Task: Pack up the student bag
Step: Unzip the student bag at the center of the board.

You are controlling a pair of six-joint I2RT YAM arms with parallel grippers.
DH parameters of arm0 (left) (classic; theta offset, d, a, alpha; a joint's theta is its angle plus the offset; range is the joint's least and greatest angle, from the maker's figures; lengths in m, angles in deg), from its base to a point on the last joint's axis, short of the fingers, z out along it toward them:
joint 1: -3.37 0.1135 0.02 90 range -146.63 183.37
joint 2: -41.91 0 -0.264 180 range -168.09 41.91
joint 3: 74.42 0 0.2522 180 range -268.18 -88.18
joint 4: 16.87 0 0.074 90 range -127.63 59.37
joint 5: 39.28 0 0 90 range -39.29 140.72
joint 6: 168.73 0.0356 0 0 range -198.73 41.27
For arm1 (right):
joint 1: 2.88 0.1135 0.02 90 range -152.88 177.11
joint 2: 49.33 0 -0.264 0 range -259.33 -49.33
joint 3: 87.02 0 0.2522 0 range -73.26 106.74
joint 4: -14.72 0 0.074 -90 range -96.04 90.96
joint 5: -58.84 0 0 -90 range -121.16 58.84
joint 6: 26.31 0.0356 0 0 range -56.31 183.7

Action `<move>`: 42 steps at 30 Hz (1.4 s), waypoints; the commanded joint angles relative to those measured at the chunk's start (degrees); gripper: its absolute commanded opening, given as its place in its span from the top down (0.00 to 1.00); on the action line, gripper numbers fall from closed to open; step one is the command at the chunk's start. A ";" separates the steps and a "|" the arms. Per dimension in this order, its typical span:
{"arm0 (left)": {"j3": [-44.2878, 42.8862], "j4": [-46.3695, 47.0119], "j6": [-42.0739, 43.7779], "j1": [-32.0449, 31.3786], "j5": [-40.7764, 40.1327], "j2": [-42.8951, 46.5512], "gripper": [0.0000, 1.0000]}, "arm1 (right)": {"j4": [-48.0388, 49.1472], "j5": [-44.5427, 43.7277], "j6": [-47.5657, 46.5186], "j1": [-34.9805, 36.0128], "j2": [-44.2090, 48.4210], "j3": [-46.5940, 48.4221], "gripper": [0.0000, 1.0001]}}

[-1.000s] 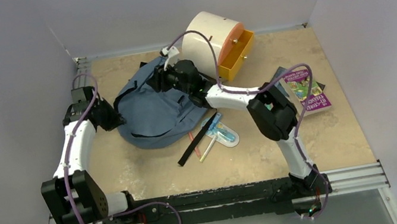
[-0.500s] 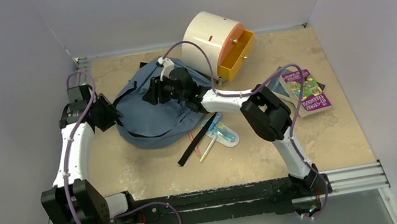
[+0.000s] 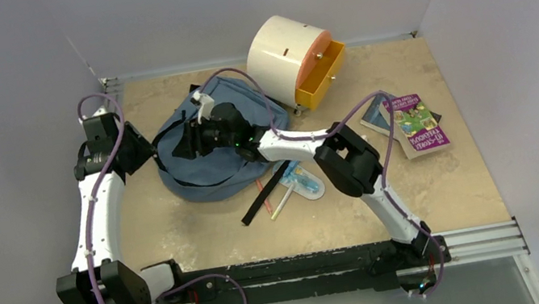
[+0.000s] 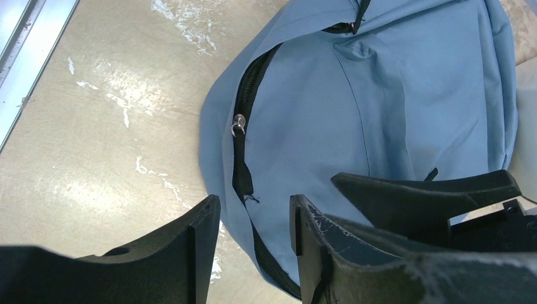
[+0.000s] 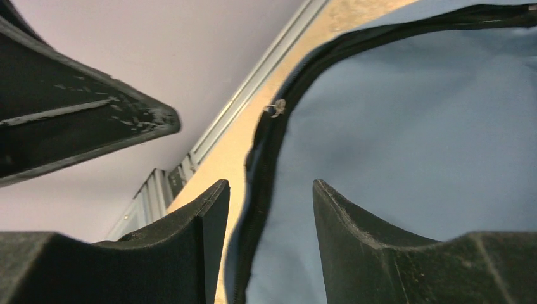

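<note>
The student bag [image 3: 210, 161] lies flat, slate-blue, at the table's back left, its black zipper [image 4: 240, 152] partly open along the left edge. My left gripper [image 3: 141, 145] hovers at that left edge with its jaws open, and the zipper line shows below the gap [image 4: 253, 218]. My right gripper [image 3: 181, 143] reaches over the bag from the right, also open [image 5: 271, 196], with the zipper edge and its metal pull [image 5: 276, 107] beyond the fingertips. The two grippers face each other closely. Neither grips anything.
A cream cylindrical cabinet [image 3: 283, 52] with an open orange drawer [image 3: 321, 73] stands behind the bag. Books [image 3: 413, 123] lie at the right. A black strap-like strip [image 3: 266, 192], pens and a clear pouch [image 3: 306, 184] lie in front of the bag.
My left gripper has opened off the bag's edge and risen a little. My right gripper has swept left across the bag and widened a little.
</note>
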 commanded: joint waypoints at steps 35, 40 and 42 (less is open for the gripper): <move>0.55 2.86 1.30 0.37 2.44 1.51 0.56 | 3.52 4.53 14.52 2.98 -14.75 18.83 0.53; 0.82 3.09 1.41 0.37 2.53 1.52 0.56 | 4.47 4.82 14.93 2.96 -15.00 19.10 0.55; 1.00 3.08 1.41 0.37 2.56 1.52 0.56 | 4.75 4.99 14.97 2.98 -15.00 19.18 0.56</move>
